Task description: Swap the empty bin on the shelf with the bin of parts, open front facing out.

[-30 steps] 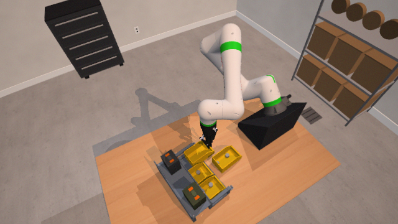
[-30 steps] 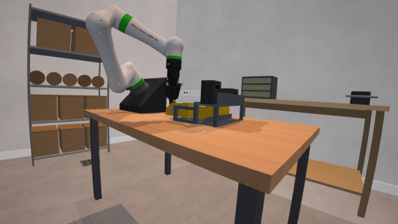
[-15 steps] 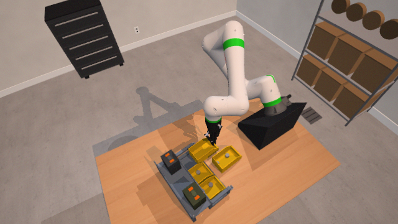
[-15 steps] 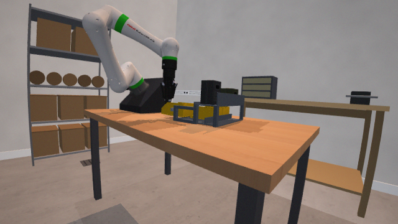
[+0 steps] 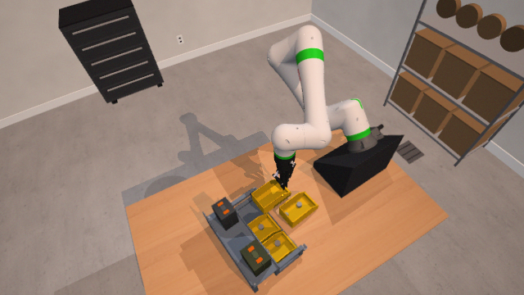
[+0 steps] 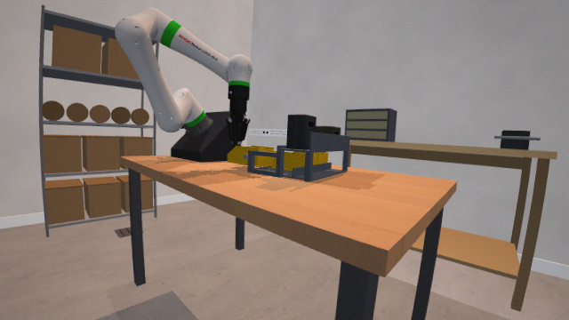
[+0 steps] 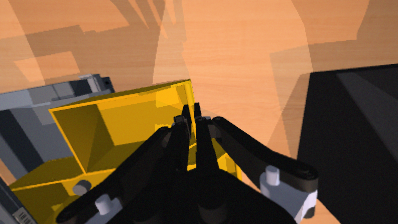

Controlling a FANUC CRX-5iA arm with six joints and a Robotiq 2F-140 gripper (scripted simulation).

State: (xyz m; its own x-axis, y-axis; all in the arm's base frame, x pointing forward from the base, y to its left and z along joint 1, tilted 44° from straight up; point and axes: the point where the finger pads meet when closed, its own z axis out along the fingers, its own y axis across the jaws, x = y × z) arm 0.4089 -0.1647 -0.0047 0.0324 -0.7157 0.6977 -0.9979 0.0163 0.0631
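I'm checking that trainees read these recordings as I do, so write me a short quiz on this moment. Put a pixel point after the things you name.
1. True or false: the gripper (image 5: 283, 186) (image 6: 239, 143) (image 7: 193, 111) is shut on a wall of the empty bin (image 5: 266, 198) (image 6: 236, 156) (image 7: 130, 122).

2. Where is the bin with the parts (image 5: 292, 220) (image 7: 229, 162)?
A) In the gap of the shelf (image 5: 223, 235) (image 6: 308, 166) (image 7: 37, 127)
B) On the table (image 5: 381, 221) (image 6: 267, 200) (image 7: 240, 90), outside the shelf
C) On top of the robot's base

3. How many yellow bins does the top view show in all?

Key: 1 true; 2 B; 3 four.

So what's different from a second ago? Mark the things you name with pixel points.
The empty yellow bin (image 5: 268, 198) (image 6: 236, 156) (image 7: 130, 122) has slid a little further out of the shelf (image 5: 235, 242) (image 6: 308, 166) (image 7: 27, 100), towards the robot's black base (image 5: 360, 172) (image 6: 209, 144) (image 7: 355, 140). The jaws moved the same way, closed on the edge of its front wall. No new grab or release shows. The yellow bin on the table (image 5: 291, 216) and the two bins still shelved stayed put.
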